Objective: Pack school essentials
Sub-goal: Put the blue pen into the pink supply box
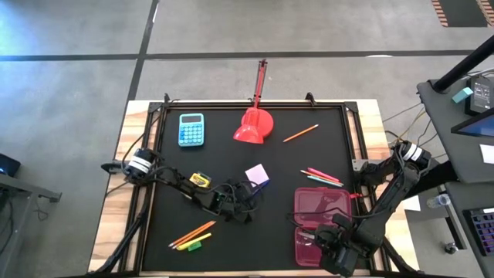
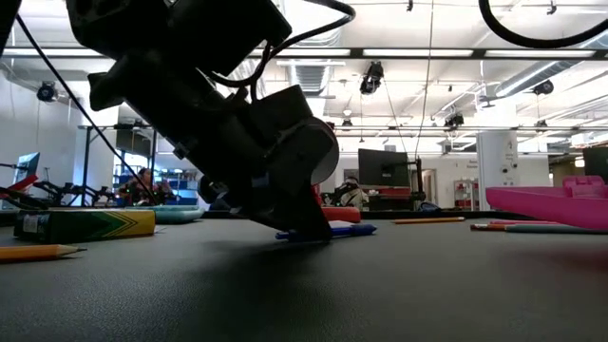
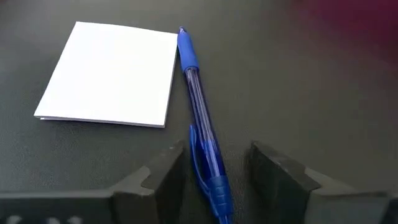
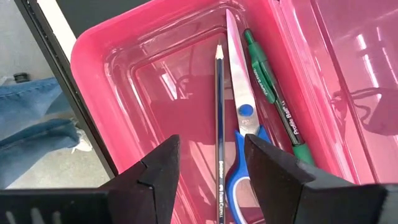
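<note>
My left gripper (image 3: 214, 171) is open and low over the table, its fingers standing on either side of a blue pen (image 3: 200, 118) that lies flat beside the pale note pad (image 3: 109, 74). The low view shows this gripper (image 2: 285, 204) tilted over the pen (image 2: 342, 230). My right gripper (image 4: 211, 165) is open above the open pink case (image 4: 112, 56), which holds a dark pencil (image 4: 218, 106), blue-handled scissors (image 4: 239, 118) and a green pen (image 4: 273, 93). In the high view the left gripper (image 1: 243, 199) is mid-table and the right gripper (image 1: 333, 239) is at the near right.
On the mat lie a crayon box (image 1: 200, 180), pencils and a green marker (image 1: 191, 234) near the front left, pink and green pens (image 1: 322, 177), an orange pencil (image 1: 300, 133), a light-blue calculator (image 1: 191, 129) and a red domed object (image 1: 253, 126) at the far side.
</note>
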Action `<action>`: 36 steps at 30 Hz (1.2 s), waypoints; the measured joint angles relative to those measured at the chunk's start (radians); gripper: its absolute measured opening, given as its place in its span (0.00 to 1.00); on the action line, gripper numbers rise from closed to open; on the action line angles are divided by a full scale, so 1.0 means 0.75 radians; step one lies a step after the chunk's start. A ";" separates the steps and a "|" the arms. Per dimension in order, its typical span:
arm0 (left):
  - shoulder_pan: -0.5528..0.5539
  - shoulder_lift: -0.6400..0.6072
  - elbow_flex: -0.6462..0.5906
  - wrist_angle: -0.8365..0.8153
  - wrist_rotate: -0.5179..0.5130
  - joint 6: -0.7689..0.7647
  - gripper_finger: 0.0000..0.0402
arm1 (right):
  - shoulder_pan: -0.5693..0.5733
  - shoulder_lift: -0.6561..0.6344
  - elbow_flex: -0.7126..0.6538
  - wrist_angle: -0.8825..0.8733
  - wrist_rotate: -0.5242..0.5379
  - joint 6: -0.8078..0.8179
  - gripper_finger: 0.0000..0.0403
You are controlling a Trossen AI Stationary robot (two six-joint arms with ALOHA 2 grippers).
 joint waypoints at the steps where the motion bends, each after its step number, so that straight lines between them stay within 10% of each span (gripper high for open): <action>1: 0.001 0.000 -0.001 0.000 0.008 0.000 0.35 | 0.000 0.000 0.000 -0.001 0.000 0.000 0.42; 9: 0.005 0.000 -0.005 -0.002 0.056 -0.004 0.08 | 0.000 -0.001 0.000 -0.001 0.000 -0.001 0.42; 23: 0.024 -0.153 0.024 0.011 0.108 0.008 0.08 | 0.000 -0.061 0.052 -0.005 0.027 -0.075 0.42; 36: 0.026 -0.405 0.025 0.277 0.081 0.012 0.10 | 0.007 -0.331 0.182 0.018 1.048 -0.235 0.42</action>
